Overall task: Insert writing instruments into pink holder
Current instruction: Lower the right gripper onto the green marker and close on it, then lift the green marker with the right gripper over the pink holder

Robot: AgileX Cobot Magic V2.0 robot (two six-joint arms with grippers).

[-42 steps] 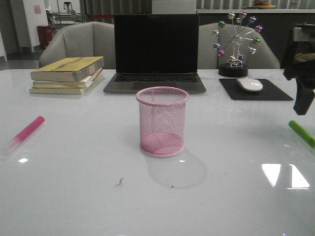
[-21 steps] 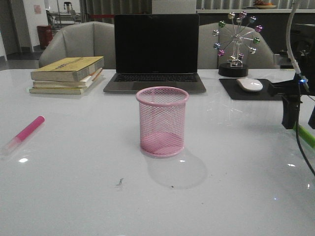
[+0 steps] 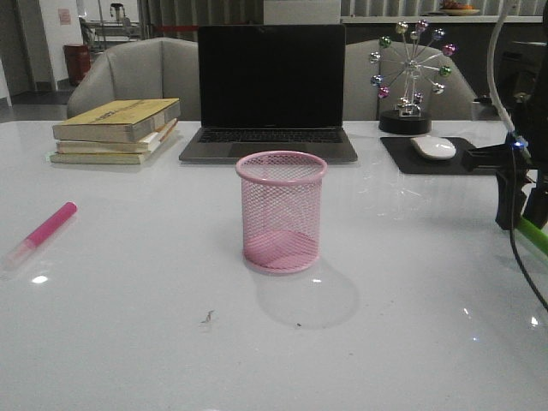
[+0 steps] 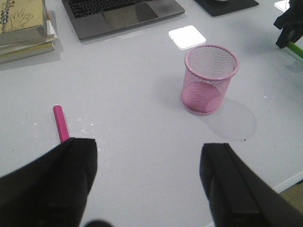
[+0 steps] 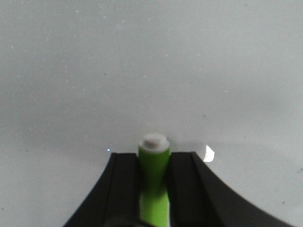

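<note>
Left pincer (image 4: pixel 147 182): released, its 2 black fingers spread wide and holding nothing, raised above the table (image 3: pixel 128 342).

Pink marker (image 3: pixel 41 233): flat on the table, ahead of the left pincer and off toward its left finger, clear of it and untouched.

Books (image 3: pixel 116 130): 1 stack far beyond the left pincer, past the pink marker.

Laptop (image 3: pixel 270 90): open, dark screen, far beyond both pincers at the back of the table.

Pink holder (image 3: pixel 282 211): upright and empty, between the 2 pincers, well apart from each (ahead of the left one and toward its right finger).

Mouse (image 3: pixel 434 147): on its mat, beyond the right pincer.

Right pincer (image 5: pixel 154 165): down at the table with 1 finger on each side of the green marker (image 5: pixel 153 182), pressed close against the barrel; I cannot tell whether it has truly clenched.

Green marker position: lying on the table, its capped end poking out just past the fingertips.

Risk 1: the grip sits near one end, so I would expect the marker to droop or twist on lifting.

Risk 2: a tilted marker could catch the holder's rim and tip the light cup.

Risk 3: fingertips so low might scrape the table.
</note>
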